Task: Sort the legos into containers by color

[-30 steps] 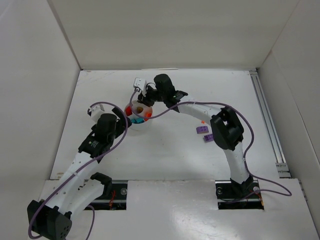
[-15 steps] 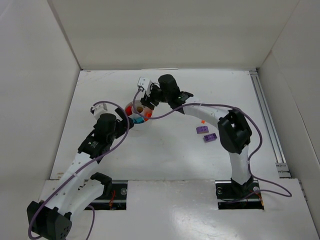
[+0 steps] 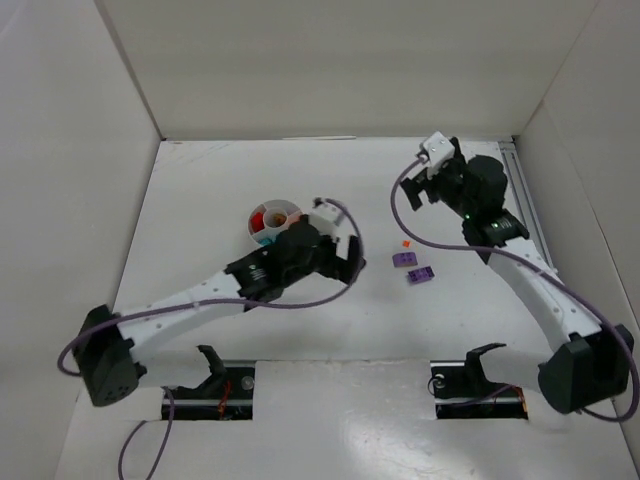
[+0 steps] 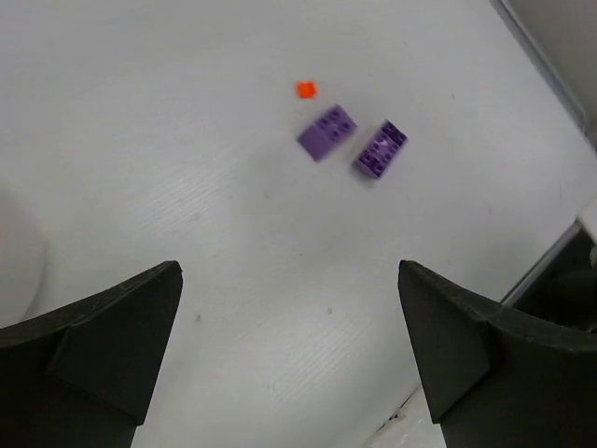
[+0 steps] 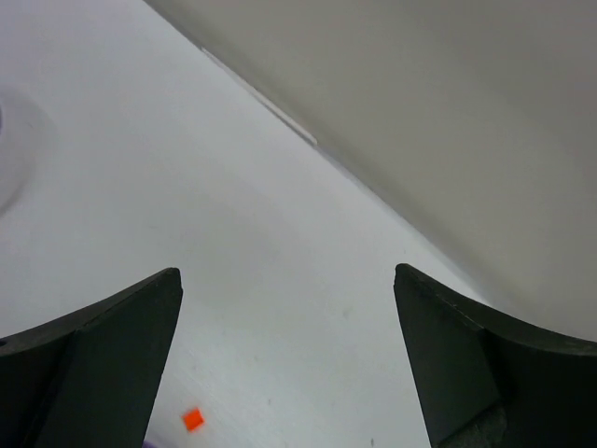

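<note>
Though ahead of left jaws, legos (image 4: 326, 133) apart.

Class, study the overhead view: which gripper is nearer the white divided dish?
Left. The left gripper is just right of the dish, pointing toward the purple bricks. The right gripper is much farther off to the dish's right and slightly farther back.

Both arms extended, jaws parted.
Left arm (image 3: 190, 300) stretches across to its right, left gripper (image 4: 287, 271) spread wide; right arm (image 3: 540, 285) angles forward-left, right gripper (image 5: 287, 273) equally spread.
</note>
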Robot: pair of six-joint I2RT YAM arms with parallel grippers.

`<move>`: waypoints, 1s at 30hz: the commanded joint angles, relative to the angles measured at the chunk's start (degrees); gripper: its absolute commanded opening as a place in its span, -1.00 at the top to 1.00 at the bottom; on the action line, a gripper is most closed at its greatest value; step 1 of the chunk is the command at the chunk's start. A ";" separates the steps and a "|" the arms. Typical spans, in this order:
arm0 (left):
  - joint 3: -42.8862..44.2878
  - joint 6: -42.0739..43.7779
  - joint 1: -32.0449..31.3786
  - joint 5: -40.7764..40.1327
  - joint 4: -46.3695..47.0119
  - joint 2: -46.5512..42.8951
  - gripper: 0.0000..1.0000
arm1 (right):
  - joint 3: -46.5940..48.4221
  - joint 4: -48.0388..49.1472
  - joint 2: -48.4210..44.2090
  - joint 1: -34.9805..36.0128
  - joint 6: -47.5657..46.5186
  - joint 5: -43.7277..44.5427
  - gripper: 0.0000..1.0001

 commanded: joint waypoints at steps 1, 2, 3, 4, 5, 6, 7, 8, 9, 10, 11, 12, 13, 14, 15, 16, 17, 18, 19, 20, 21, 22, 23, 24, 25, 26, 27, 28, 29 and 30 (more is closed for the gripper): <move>4.73 19.60 -6.84 5.12 8.07 10.59 -1.00 | -8.32 -3.31 -7.54 -4.35 1.61 -3.06 -0.99; 6.23 25.30 -8.33 6.45 8.09 13.50 -1.00 | -9.72 -5.06 -9.47 -5.59 1.61 -3.07 -0.99; 8.16 27.88 -8.34 8.20 8.09 16.57 -1.00 | -11.91 -5.95 -12.88 -7.86 1.61 -3.07 -0.99; 12.18 29.99 -8.34 10.30 7.22 22.52 -1.00 | -12.72 -7.09 -14.31 -8.84 1.61 -3.07 -0.99; 14.13 31.41 -8.34 10.85 6.51 25.36 -1.00 | -13.25 -8.23 -15.54 -9.81 1.00 -3.94 -0.99; 16.16 33.77 -8.34 11.38 5.81 27.74 -1.00 | -13.25 -11.38 -16.60 -11.91 0.30 -4.56 -0.99; 17.74 34.92 -8.34 11.90 5.80 32.29 -0.98 | -13.25 -13.06 -18.26 -12.80 -0.23 -4.56 -0.99; 20.98 35.72 -8.34 12.43 5.28 34.42 -0.98 | -13.25 -14.56 -18.98 -13.59 -0.24 -4.56 -0.99; 22.58 36.42 -7.82 13.39 4.40 36.36 -0.95 | -13.25 -17.01 -19.68 -14.29 -1.02 -4.56 -0.99; 23.98 37.73 -7.21 14.62 4.39 38.12 -0.93 | -13.25 -18.16 -20.90 -15.78 -1.64 -4.56 -0.99; 25.39 37.75 -7.20 16.02 3.61 41.79 -0.93 | -13.25 -19.05 -21.52 -16.40 -1.64 -4.56 -0.99; 28.80 38.27 -6.51 16.91 2.82 43.48 -0.87 | -13.25 -20.01 -22.05 -17.02 -1.64 -3.95 -0.99; 30.05 38.28 -6.50 17.70 2.81 45.15 -0.77 | -13.25 -21.41 -22.67 -18.07 -1.64 -3.95 -0.99; 31.19 38.88 -5.80 18.40 2.81 47.86 -0.72 | -13.25 -22.12 -23.80 -18.08 -2.17 -3.16 -0.99; 33.38 38.89 -5.80 19.02 2.29 49.20 -0.67 | -13.25 -22.74 -24.43 -18.86 -2.17 -1.94 -0.99; 34.27 38.89 -5.19 19.64 2.28 50.34 -0.64 | -13.25 -24.14 -24.95 -19.48 -2.17 -1.23 -0.99; 35.06 39.50 -5.18 19.64 2.28 51.40 -0.61 | -13.25 -24.94 -25.83 -19.49 -2.17 -0.44 -0.99; 36.46 39.51 -5.18 19.64 2.28 53.32 -0.58 | -12.64 -25.73 -25.84 -19.49 -2.17 0.26 -0.99; 37.17 39.51 -5.18 19.64 2.28 54.21 -0.55 | -12.64 -27.04 -26.62 -20.01 -2.17 1.75 -0.99; 37.79 39.51 -5.18 19.64 1.76 55.09 -0.51 | -12.12 -27.66 -26.63 -20.01 -2.17 2.55 -0.99; 38.49 39.51 -5.18 19.64 1.76 56.93 -0.42 | -12.11 -28.28 -27.32 -20.01 -2.17 3.34 -0.99; 39.98 39.51 -5.18 19.64 1.76 57.90 -0.29 | -11.42 -28.28 -27.85 -20.01 -2.17 4.83 -0.99; 40.86 39.51 -5.18 19.12 0.89 58.87 -0.24 | -11.41 -28.98 -27.86 -20.01 -2.17 5.54 -0.99; 41.74 38.90 -5.18 19.12 0.36 59.83 -0.24 | -11.41 -28.99 -29.16 -20.01 -2.17 6.24 -0.99; 42.45 38.89 -5.18 19.11 0.35 61.15 -0.19 | -11.41 -28.99 -29.18 -20.01 -2.17 6.77 -0.99; 42.45 38.89 -5.18 19.11 0.35 61.16 -0.14 | -11.41 -28.99 -29.96 -20.01 -1.65 7.65 -0.99; 42.45 38.19 -5.18 18.51 0.35 61.16 -0.13 | -11.41 -28.99 -29.97 -20.01 -1.64 7.65 -0.99; 42.45 37.67 -5.18 18.50 0.87 61.69 -0.03 | -11.41 -28.99 -30.49 -20.01 -1.64 7.65 -0.99; 42.45 37.66 -5.18 17.98 0.88 61.69 0.03 | -11.41 -28.99 -30.50 -20.01 -1.64 8.35 -0.99; 42.45 37.66 -5.18 17.97 0.88 61.69 0.05 | -11.41 -28.38 -30.50 -20.01 -1.64 8.36 -0.99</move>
